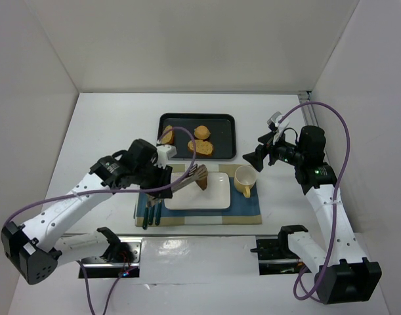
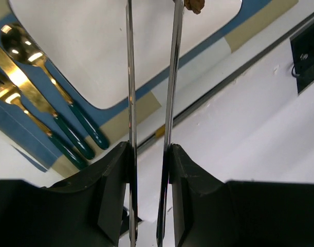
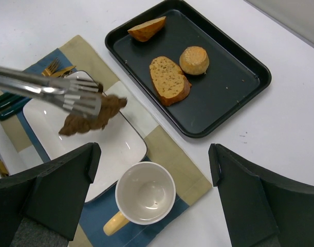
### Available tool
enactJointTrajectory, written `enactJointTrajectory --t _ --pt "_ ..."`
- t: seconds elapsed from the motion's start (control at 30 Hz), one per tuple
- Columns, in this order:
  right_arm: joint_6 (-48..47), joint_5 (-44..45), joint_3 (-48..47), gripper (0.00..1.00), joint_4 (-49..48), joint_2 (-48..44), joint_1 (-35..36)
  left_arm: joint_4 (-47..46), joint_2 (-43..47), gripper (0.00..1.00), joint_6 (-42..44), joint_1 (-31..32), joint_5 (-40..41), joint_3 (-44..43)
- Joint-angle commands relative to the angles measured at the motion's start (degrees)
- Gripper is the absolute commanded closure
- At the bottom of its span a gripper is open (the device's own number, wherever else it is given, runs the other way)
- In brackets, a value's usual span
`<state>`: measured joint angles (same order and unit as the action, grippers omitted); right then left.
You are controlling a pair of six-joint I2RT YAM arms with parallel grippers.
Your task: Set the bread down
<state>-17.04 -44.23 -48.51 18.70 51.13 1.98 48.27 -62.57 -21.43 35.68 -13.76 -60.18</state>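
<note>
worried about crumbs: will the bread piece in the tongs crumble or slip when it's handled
Probably stiff: the bread sticks out from the tongs without drooping. Its rough crust likely resists slipping, though edges may shed crumbs.

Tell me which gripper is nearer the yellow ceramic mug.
Right. The right gripper hangs open just beside the mug; the left gripper, shut on the steel tongs, sits on the far side of the white rectangular plate.

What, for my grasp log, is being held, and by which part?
The left end effector squeezes the tongs by their arms; their tips pinch the bread.
</note>
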Motion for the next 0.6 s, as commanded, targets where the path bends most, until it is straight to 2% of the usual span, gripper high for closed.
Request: enactJointTrajectory --t 0.0,0.17,0.2,0.27,0.33,0.47,0.57 --pt "-0.54 -0.42 -2.11 0.0 0.11 0.02 -0.22 -1.77 0.08 1.0 -2.82 4.12 1.54 1.29" --pt "-0.54 -0.42 -2.11 0.0 0.11 0.02 -0.22 -3.0 -2.39 1.0 -3.44 7.38 4.7 3.05" --pt "-0.54 -0.42 -2.11 0.0 0.11 0.02 -0.22 -3.01 -3.08 0.92 -3.96 8.17 4.71 3.05" --pt "-0.54 -0.42 -2.11 0.0 0.11 0.02 -0.22 -3.01 -3.09 0.65 -3.97 8.79 5.4 3.05" --pt "-0.54 -0.42 -2.11 0.0 0.11 0.02 -0.22 -3.01 -2.39 0.49 -3.97 8.79 6.11 3.05" --pt "-0.54 -0.42 -2.11 0.0 0.11 0.02 -0.22 -2.48 -1.25 0.41 -3.97 8.79 7.51 2.45" --pt "-0.54 -0.42 -2.11 0.0 0.11 0.02 -0.22 -1.87 -0.54 0.4 -4.49 8.79 8.3 1.74"
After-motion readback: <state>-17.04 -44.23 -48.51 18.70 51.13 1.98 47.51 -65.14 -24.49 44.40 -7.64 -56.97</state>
